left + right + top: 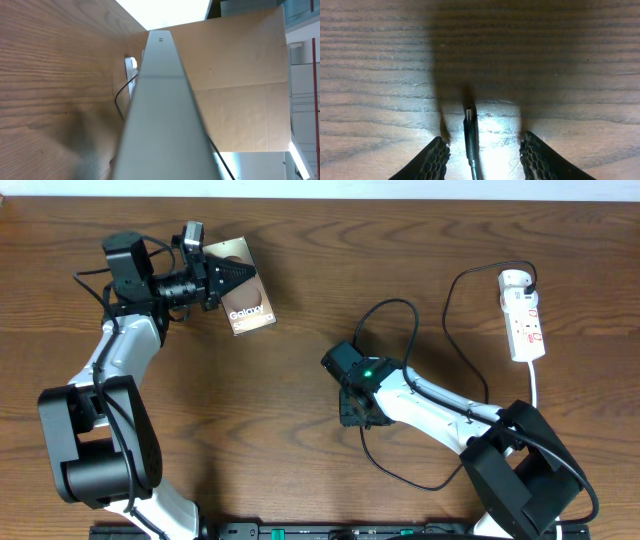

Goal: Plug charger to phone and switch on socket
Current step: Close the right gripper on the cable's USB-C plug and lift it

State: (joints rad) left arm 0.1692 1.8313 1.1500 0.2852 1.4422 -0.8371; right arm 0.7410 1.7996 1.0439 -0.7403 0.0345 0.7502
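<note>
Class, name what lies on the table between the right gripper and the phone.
Nothing: the overhead view shows only bare table between the right gripper and the phone. The charger tip lies between that gripper's fingers, in the right wrist view.

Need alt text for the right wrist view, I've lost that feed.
The charger lies tip-forward on the wooden table, between the two fingers of the open right gripper, touching neither. Its black cable runs out of the bottom of the frame, and a shadow darkens the wood ahead.
</note>
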